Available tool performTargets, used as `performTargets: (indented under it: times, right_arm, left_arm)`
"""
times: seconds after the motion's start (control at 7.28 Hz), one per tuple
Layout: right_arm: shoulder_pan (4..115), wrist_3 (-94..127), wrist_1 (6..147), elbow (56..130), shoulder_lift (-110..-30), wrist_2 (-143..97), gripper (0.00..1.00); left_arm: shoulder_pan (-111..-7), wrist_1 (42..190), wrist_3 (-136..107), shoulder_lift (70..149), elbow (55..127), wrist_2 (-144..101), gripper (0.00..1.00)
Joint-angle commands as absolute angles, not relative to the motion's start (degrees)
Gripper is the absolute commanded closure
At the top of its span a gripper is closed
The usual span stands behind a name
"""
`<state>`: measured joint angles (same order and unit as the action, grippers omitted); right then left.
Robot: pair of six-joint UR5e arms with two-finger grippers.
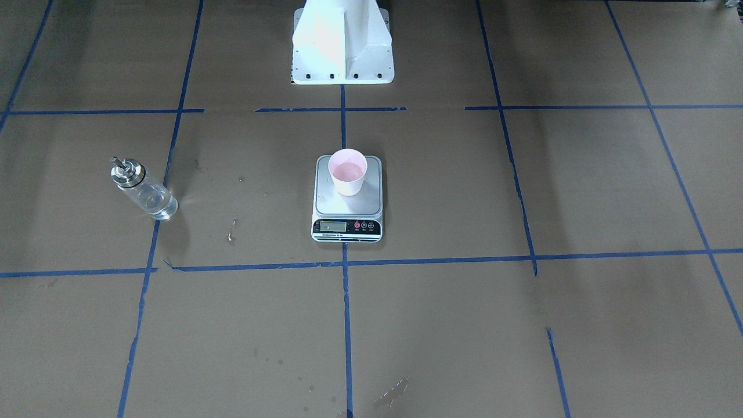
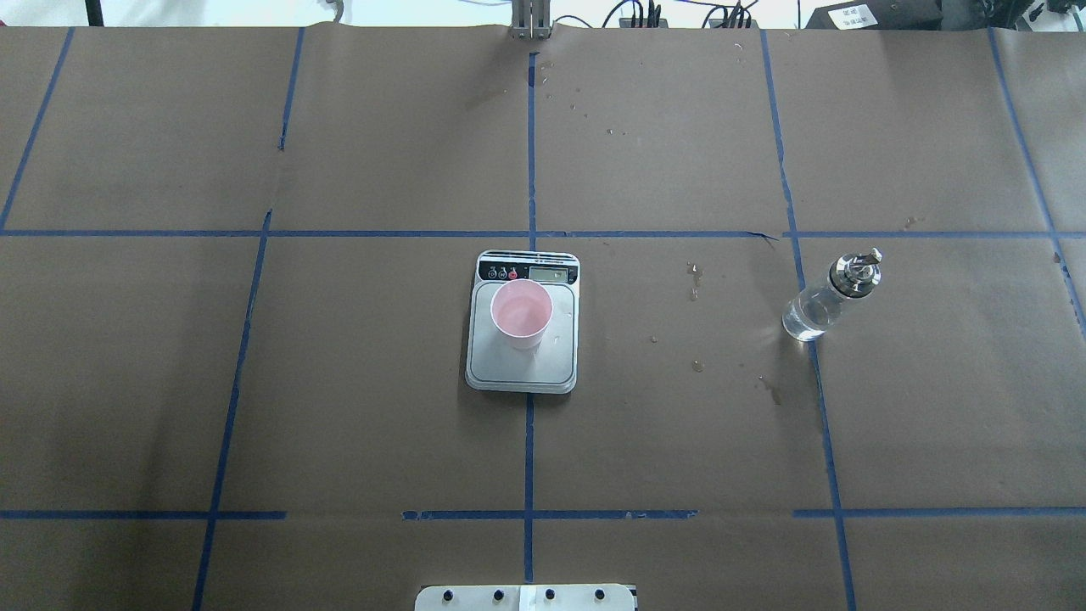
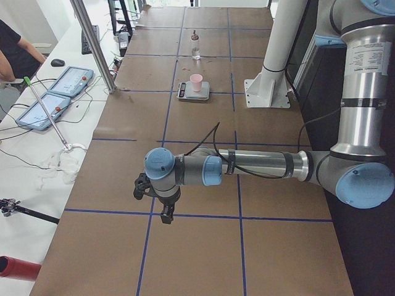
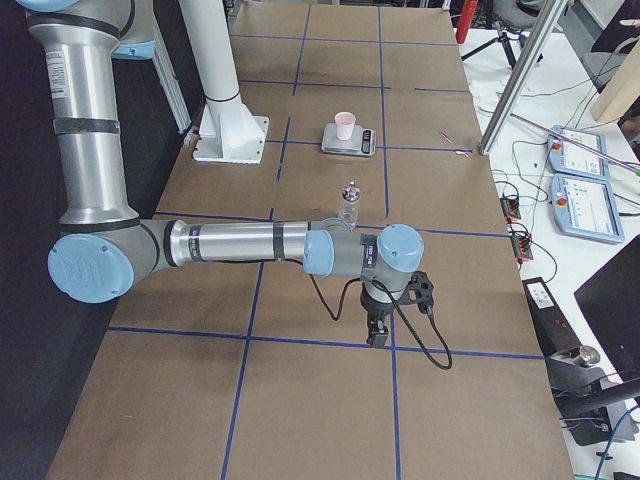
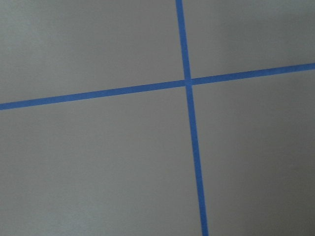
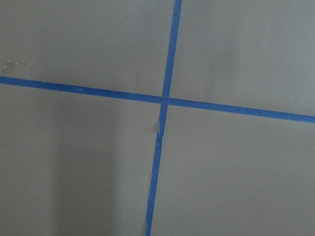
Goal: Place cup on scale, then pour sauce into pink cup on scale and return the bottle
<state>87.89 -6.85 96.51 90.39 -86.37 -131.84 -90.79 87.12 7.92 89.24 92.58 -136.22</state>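
Note:
The pink cup [image 2: 521, 314] stands upright on the silver platform of the scale [image 2: 523, 365] at the table's middle; it also shows in the front view [image 1: 347, 172] on the scale [image 1: 347, 204]. The clear glass bottle [image 2: 827, 299] with its silver cap stands upright on the table to the robot's right, apart from the scale; it shows in the front view [image 1: 142, 189] too. My left gripper [image 3: 166, 214] shows only in the left side view and my right gripper [image 4: 378, 330] only in the right side view, both far from the scale over bare paper. I cannot tell whether they are open or shut.
Brown paper with blue tape lines covers the table [image 2: 254, 382]. Small wet spots [image 2: 696, 280] lie between scale and bottle. The robot's white base [image 1: 342, 46] stands behind the scale. Tablets [image 3: 68, 80] and cables lie on a side bench.

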Motion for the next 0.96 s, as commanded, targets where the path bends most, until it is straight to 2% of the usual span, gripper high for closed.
performTargets:
  times: [0.0,0.82]
  right_arm:
    - [87.89,-6.86,96.5,90.44,-86.22,-131.84,0.0]
    - [87.89,-6.86,96.59,90.35,-86.31,-131.84,0.0]
  left_arm:
    - [-90.79,87.19,7.73,89.21,92.55,-136.5,0.0]
    - [-90.79,87.28,7.47,89.21,92.64,-135.53,0.0]
